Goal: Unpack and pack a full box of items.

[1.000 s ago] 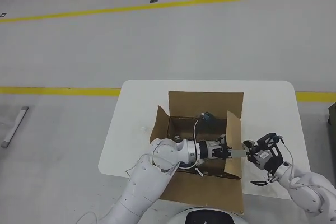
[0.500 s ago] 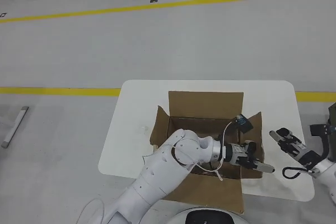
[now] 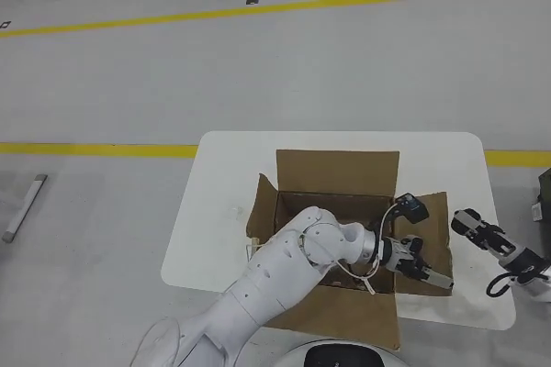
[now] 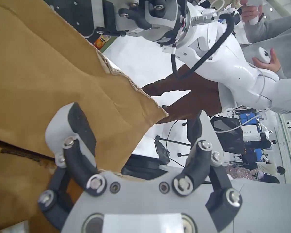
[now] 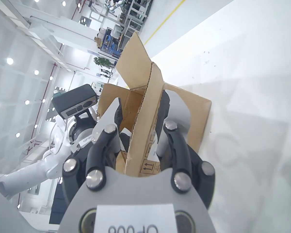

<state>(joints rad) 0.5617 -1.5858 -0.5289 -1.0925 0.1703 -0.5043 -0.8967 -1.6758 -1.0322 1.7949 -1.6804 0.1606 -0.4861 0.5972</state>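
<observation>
Meanwhile, at a white desk [image 3: 220, 183], the left gripper [image 3: 436, 278] reaches across the open cardboard box [image 3: 335, 170]. Its fingers are released, with the corner of the box's right flap [image 4: 92, 93] between them. Just beyond that flap, the right gripper [image 5: 143, 110] faces the box, its fingers likewise spread apart, grasping nothing.

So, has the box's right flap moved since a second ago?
Yes. The right flap has swung outward, away from the box opening toward the table's right edge, with the left claw at it.
</observation>
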